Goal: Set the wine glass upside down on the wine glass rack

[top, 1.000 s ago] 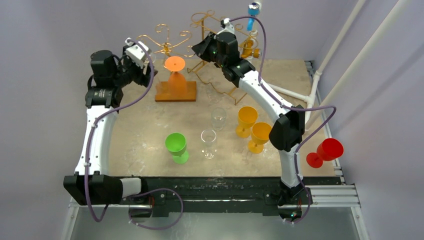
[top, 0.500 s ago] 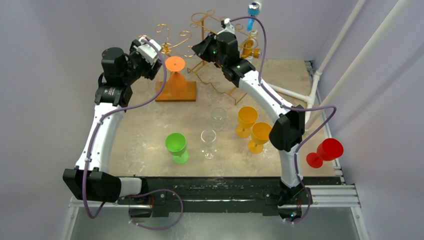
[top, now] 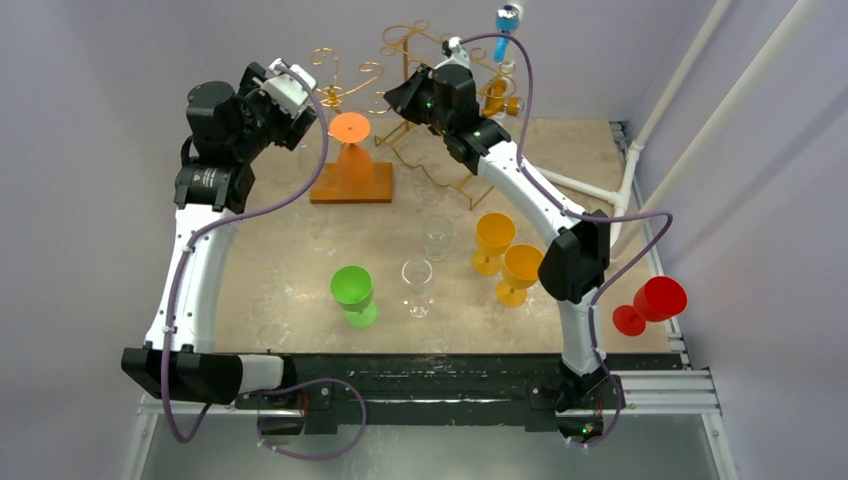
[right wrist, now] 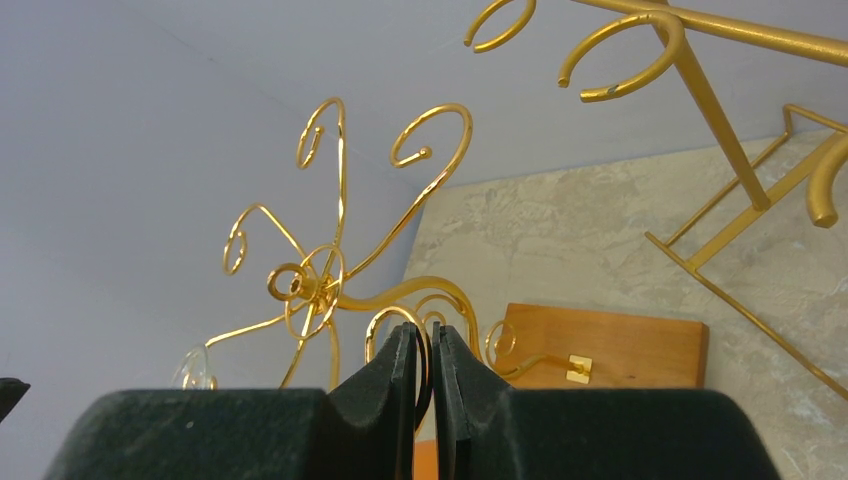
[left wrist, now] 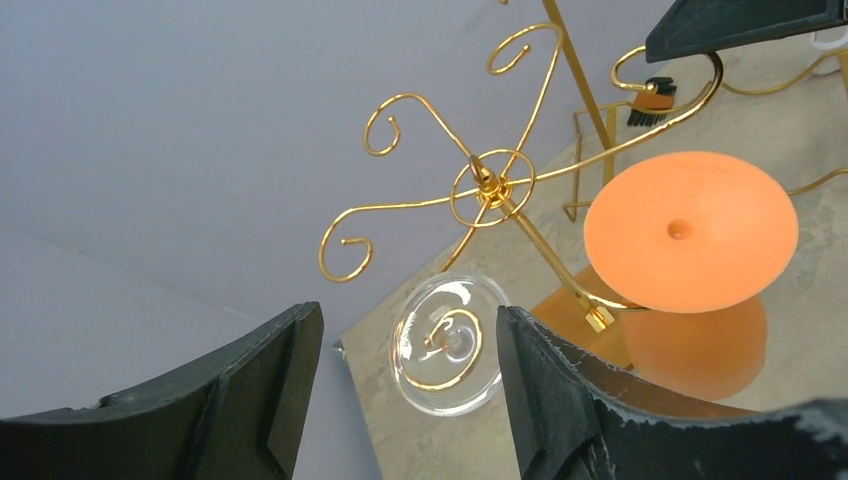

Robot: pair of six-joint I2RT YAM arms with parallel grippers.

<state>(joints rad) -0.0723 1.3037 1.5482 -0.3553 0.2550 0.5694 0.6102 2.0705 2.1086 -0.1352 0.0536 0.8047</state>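
Observation:
A clear wine glass [left wrist: 450,345] hangs upside down on a curled arm of the gold wine glass rack [left wrist: 490,190], with the gold hook showing through its foot. My left gripper [left wrist: 408,314] is open. Its fingers [left wrist: 270,380] stand on either side of the glass and do not touch it. In the top view that left gripper [top: 303,118] is at the rack's left side. An orange glass [top: 350,150] also hangs upside down on the rack. My right gripper [right wrist: 426,335] is shut on a gold loop of the rack [right wrist: 330,290].
The rack stands on a wooden base [top: 350,187]. A second gold rack [top: 420,50] stands behind my right arm. A green glass [top: 352,290], two clear glasses [top: 417,285], and two yellow glasses [top: 493,240] stand mid-table. A red glass [top: 650,305] is at the right edge.
My left arm swung right towards the rack, then drew up and back a little. The clear glass stays hanging on its hook. The right arm has not moved.

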